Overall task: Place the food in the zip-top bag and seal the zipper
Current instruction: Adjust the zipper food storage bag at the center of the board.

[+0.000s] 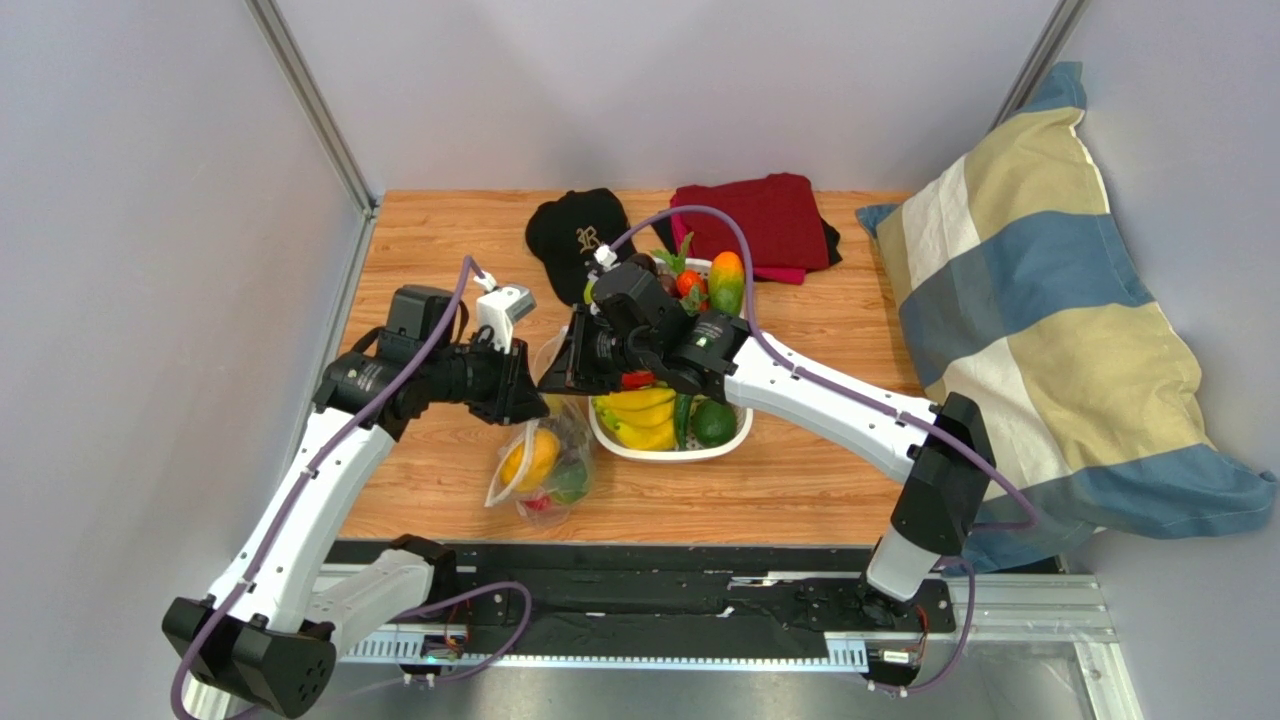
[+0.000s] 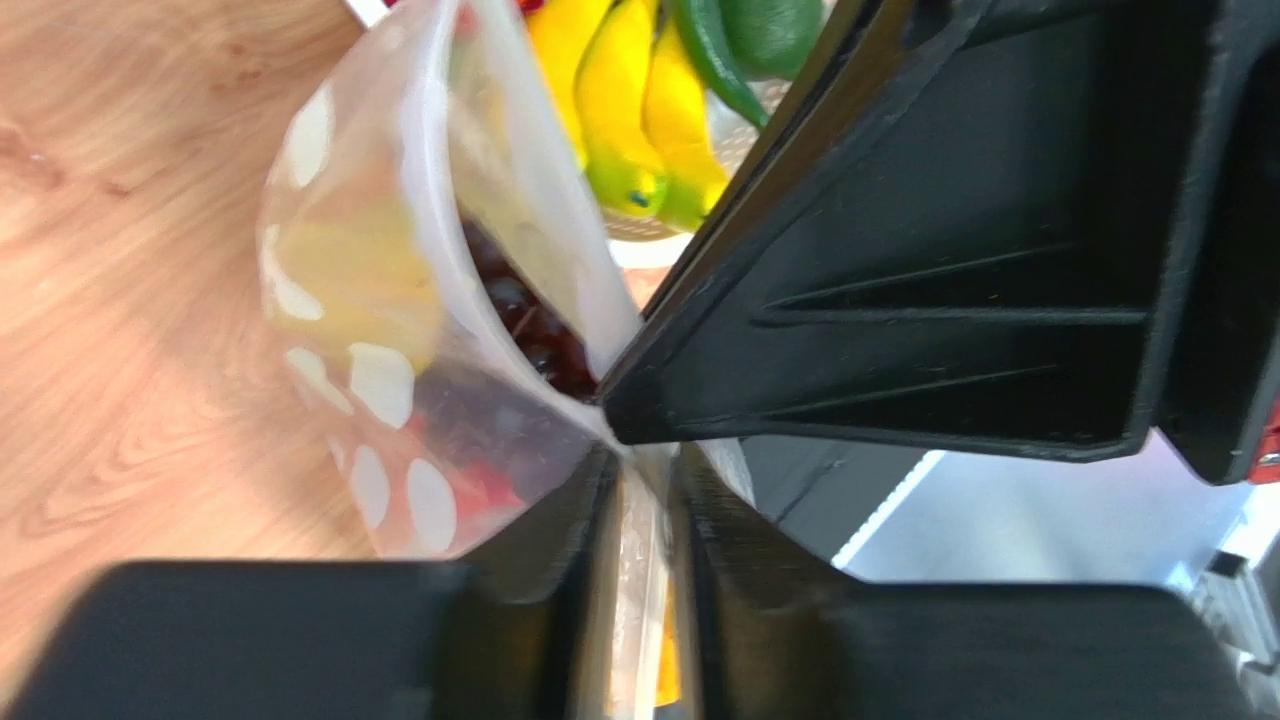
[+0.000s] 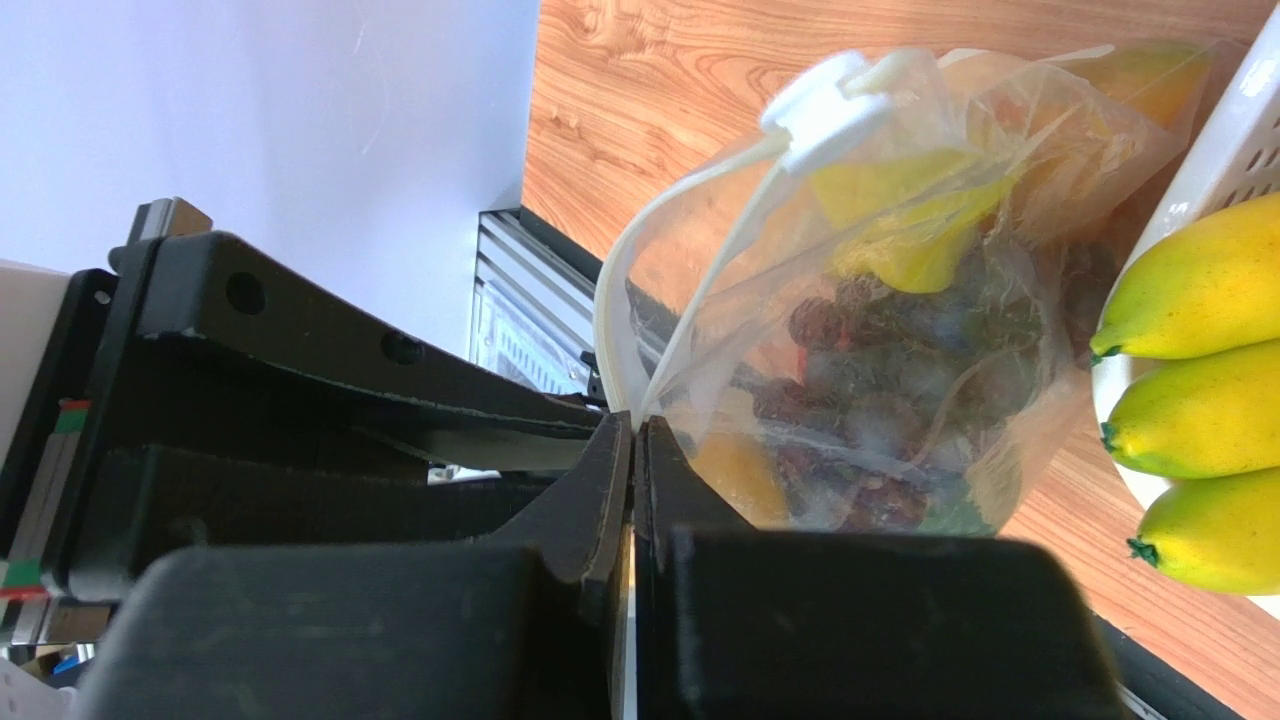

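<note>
Left tool [image 2: 649,578] and right tool [image 3: 633,503] each pinch the rim of the zip-top bag [image 1: 568,477], mid-frame beside the tray [image 1: 661,450]. Some food [image 1: 528,458] is bagged, bananas [image 1: 643,408] lie in the tray, and the zipper [image 3: 684,203] looks unsealed.
</note>
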Motion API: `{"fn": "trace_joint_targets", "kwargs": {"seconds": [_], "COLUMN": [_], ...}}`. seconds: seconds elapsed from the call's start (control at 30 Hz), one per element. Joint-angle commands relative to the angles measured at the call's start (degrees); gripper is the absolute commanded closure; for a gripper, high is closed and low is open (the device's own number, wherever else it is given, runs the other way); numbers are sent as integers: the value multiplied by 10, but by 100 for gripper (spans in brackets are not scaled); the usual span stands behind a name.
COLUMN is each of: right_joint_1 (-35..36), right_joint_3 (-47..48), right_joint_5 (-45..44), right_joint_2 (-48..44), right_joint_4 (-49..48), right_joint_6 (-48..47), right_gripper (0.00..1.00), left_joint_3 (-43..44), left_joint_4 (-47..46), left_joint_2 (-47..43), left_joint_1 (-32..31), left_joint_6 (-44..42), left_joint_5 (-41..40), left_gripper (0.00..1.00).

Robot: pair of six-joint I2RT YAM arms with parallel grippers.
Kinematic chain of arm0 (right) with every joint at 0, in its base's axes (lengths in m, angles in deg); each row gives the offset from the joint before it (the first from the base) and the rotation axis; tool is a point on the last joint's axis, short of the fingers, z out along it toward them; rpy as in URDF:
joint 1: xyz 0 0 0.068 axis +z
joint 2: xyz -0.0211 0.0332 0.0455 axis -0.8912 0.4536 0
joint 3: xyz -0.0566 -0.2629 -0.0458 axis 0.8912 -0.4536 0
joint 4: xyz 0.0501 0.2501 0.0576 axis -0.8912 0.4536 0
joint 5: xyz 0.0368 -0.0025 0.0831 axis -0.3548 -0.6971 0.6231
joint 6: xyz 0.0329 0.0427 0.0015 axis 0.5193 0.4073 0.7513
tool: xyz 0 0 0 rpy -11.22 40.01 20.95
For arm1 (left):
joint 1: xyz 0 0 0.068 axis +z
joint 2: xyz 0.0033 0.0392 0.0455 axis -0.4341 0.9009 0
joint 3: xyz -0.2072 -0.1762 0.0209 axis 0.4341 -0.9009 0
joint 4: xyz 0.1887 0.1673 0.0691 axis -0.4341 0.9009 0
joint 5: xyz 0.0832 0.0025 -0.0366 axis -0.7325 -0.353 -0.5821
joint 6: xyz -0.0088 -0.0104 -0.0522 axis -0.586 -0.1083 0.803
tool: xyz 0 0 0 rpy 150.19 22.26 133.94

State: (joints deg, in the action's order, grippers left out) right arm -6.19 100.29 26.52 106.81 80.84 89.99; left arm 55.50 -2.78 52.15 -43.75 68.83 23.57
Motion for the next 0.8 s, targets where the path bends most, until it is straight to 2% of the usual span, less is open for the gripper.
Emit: {"fn": "trace_joint_targets", "kwargs": {"seconds": [0.0, 0.03, 0.13, 0.2, 0.23, 0.3, 0.33, 0.4, 0.43, 0.47, 0.53, 0.6, 0.67, 0.77], "right_joint_1": [4, 5, 4, -1, -5, -17, -23, -32, -35, -37, -43, -44, -43, -42], "right_joint_3": [6, 2, -16, -32, -39, -53, -57, -65, -66, -66, -69, -76, -102, -162], "right_joint_5": [-15, -13, 3, 26, 39, 94, 137, 176, 194, 218, 204, 182, 152, 129], "right_joint_2": [-22, -27, -47, -67, -75, -93, -113, -138, -165, -177, -217, -244, -282, -333], "right_joint_4": [-25, -29, -52, -63, -68, -77, -80, -83, -79, -65, -41, -4, 14, 8], "right_joint_6": [8, 6, -27, -61, -76, -118, -159, -199, -247, -268, -330, -381, -457, -540], "right_gripper": [100, 100, 98, 85, 74, 60, 46, 32, 22, 18, 8, 7, 7, 7], "left_joint_3": [19, 27, 65, 90, 114, 138, 159, 173, 182, 183, 195, 205, 228, 227], "left_joint_4": [-3, 3, 46, 87, 100, 138, 151, 180, 188, 208, 237, 284, 354, 388], "left_joint_2": [8, 9, 16, 16, 13, -1, -14, -27, -38, -43, -47, -42, -22, 6], "left_joint_1": [-3, -3, -3, -3, -3, -3, -3, -3, -3, -3, -3, -3, -3, -3], "left_joint_6": [-23, -30, -80, -123, -140, -200, -223, -248, -276, -292, -359, -404, -493, -537], "left_joint_5": [-57, -61, -57, -50, -47, -26, -16, 9, 18, 27, 77, 117, 140, 151], "left_gripper": [91, 100, 100, 100, 100, 100, 100, 100, 100, 100, 100, 100, 100, 100]}}
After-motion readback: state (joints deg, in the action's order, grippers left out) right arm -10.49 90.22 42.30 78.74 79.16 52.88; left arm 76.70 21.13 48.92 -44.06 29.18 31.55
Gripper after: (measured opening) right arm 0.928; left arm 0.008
